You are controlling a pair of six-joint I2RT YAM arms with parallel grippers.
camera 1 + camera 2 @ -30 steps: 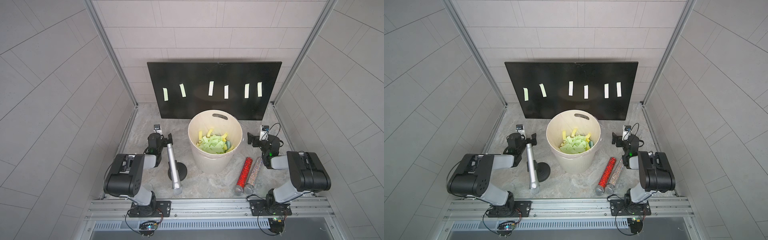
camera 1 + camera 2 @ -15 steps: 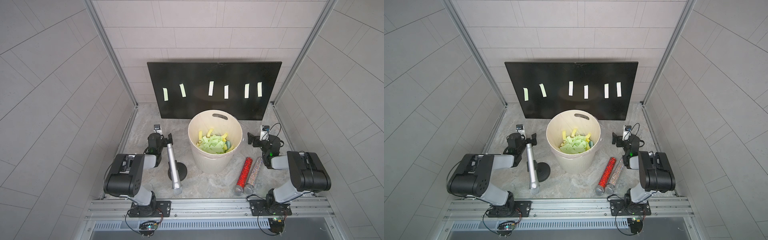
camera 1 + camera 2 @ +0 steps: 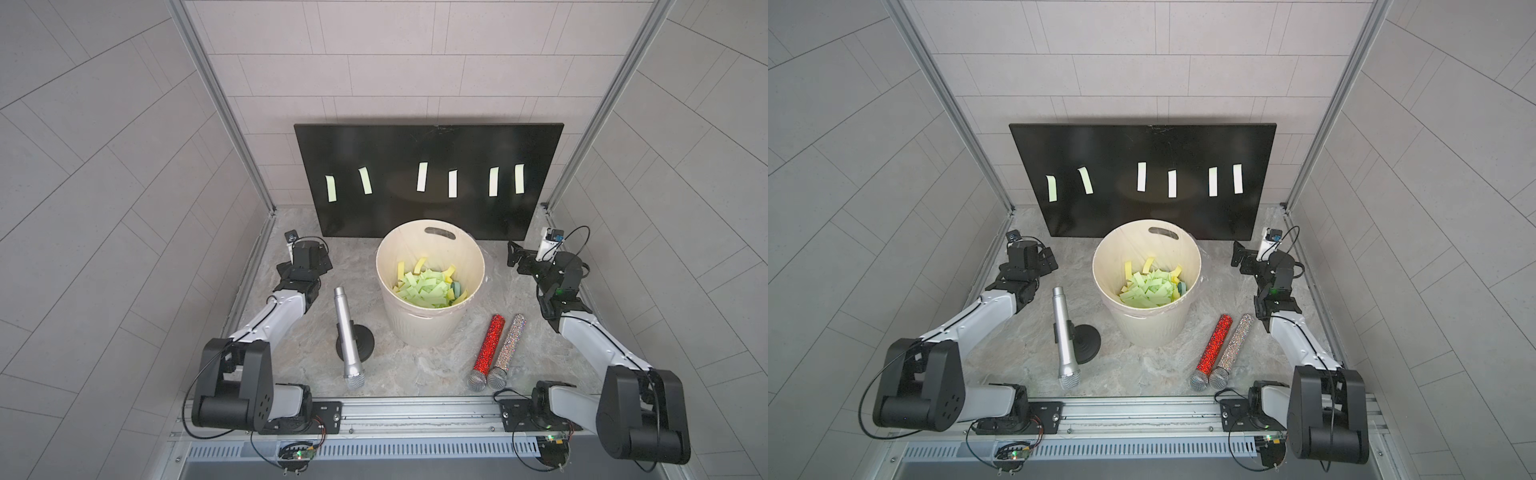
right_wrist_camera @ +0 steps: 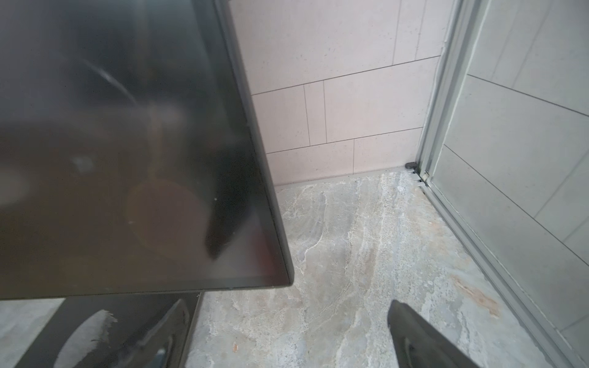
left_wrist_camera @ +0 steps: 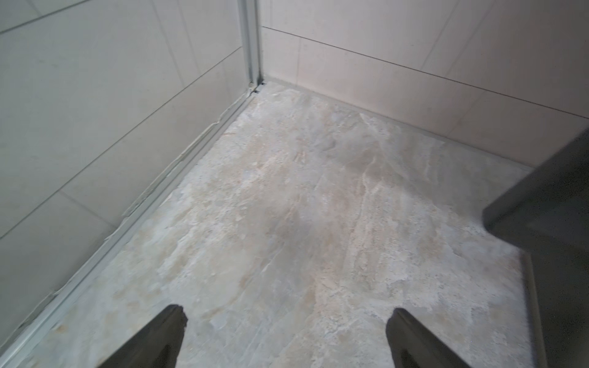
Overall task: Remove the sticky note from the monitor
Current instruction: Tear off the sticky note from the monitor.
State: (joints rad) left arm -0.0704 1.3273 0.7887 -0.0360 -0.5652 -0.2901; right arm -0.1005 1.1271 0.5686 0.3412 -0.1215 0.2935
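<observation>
The black monitor [image 3: 428, 145] leans against the back wall, and several pale sticky notes are stuck in a row across it, from the leftmost sticky note [image 3: 331, 188] to the rightmost [image 3: 519, 178]. My left gripper [image 3: 312, 254] hovers low over the floor in front of the monitor's lower left corner, open and empty. In the left wrist view the gripper [image 5: 287, 313] shows bare floor between its fingers and the monitor [image 5: 548, 207] off to one side. My right gripper [image 3: 515, 257] is open and empty near the monitor's lower right corner [image 4: 111, 159]. The right wrist view also shows this gripper [image 4: 288, 306].
A cream bucket [image 3: 430, 332] holding green and yellow notes stands mid-floor in front of the monitor. A silver microphone [image 3: 347, 332] lies over a black round base [image 3: 365, 344] to its left. A red glitter microphone [image 3: 488, 349] and a silver glitter one [image 3: 508, 347] lie to its right. Tiled walls close in both sides.
</observation>
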